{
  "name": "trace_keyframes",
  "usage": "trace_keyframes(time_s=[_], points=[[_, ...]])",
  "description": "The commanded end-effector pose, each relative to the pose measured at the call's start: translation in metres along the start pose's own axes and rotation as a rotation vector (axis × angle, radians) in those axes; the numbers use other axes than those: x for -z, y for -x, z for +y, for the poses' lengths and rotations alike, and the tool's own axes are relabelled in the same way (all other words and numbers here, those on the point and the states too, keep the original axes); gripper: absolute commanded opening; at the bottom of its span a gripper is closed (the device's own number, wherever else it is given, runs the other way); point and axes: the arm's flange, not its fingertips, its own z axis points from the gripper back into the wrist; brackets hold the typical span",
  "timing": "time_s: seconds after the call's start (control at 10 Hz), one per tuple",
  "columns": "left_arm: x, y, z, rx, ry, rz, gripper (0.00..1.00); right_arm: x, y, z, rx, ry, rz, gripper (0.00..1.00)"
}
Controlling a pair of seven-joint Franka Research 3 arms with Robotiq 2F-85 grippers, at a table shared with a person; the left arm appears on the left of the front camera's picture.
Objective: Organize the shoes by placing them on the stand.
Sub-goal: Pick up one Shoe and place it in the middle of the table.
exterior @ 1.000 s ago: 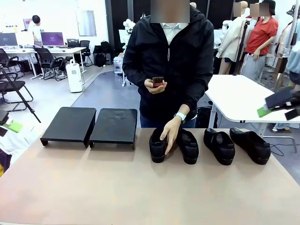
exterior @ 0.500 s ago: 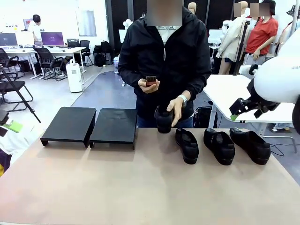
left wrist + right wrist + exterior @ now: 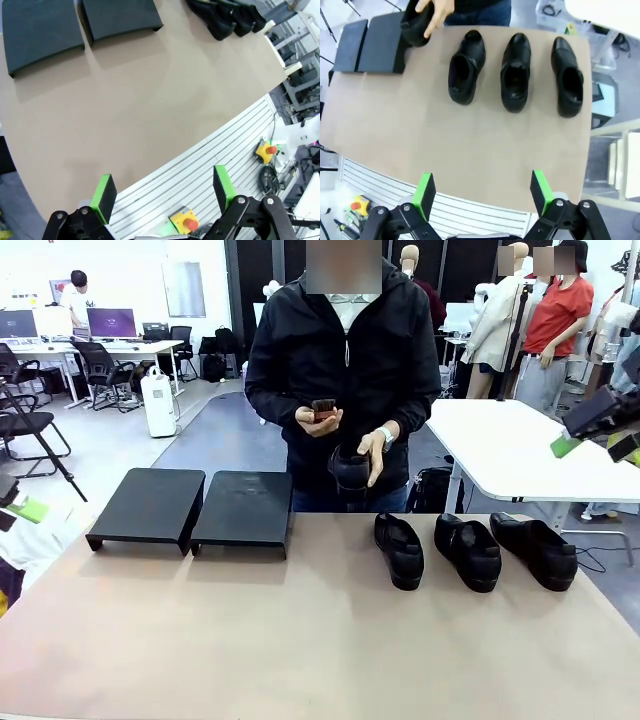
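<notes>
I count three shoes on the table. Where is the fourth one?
In the front view, the fourth shoe is in the person's hand, held above the far edge of the table, between the stand and the three shoes.

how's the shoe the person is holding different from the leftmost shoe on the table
The held shoe is up off the table in the person's hand; the leftmost table shoe sits flat on its sole. Fingers cover part of the held shoe; the leftmost table shoe is untouched. Both are black low-cut shoes.

Grey floor (image 3: 215, 440); monitors (image 3: 110, 322) on a far-left desk (image 3: 60, 348); white table (image 3: 500, 450) at right.
</notes>
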Motion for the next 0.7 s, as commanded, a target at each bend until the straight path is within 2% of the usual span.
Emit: trace_keyframes(time_s=[0.0, 0.1, 0.4, 0.5, 0.6], points=[[-0.001, 0.000, 0.000, 0.012, 0.019, -0.003, 1.00, 0.067, -0.031, -0.007, -0.038, -0.029, 0.017, 1.00], [-0.001, 0.000, 0.000, 0.012, 0.019, -0.003, 1.00, 0.118, -0.052, -0.025, -0.048, -0.011, 0.047, 1.00], [-0.001, 0.000, 0.000, 0.012, 0.019, -0.003, 1.00, 0.198, -0.063, -0.064, -0.074, -0.006, 0.048, 1.00], [-0.001, 0.000, 0.000, 0.012, 0.019, -0.003, 1.00, 0.201, -0.061, -0.057, -0.052, -0.052, 0.048, 1.00], [-0.001, 0.000, 0.000, 0.012, 0.019, -0.003, 1.00, 0.190, -0.042, -0.053, -0.049, 0.041, 0.071, 1.00]])
